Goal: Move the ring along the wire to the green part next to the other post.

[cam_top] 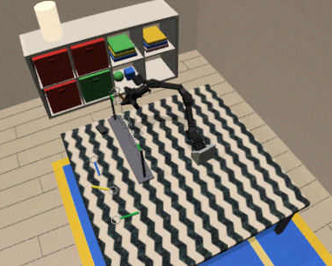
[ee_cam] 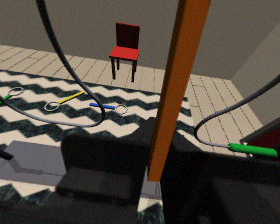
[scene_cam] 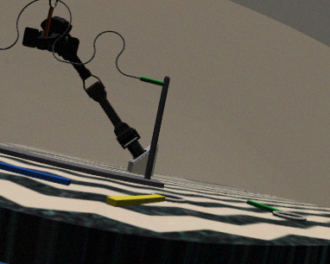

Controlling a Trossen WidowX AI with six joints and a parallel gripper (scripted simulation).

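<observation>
My gripper is shut on the orange handle, which stands upright between the dark fingers in the wrist view. The pale ring at the handle's end is high up, close to the top of the far post. In the exterior view the gripper is high at the upper left with the handle ending just below the top edge; the ring is partly out of that view. The thin grey wire loops close by the gripper. The other post carries its green part. A green part also shows in the wrist view.
The grey base plate carries both posts. Three loose rings lie on the zigzag cloth: one with a blue handle, one yellow, one green. A shelf with bins stands behind. A red chair stands on the floor.
</observation>
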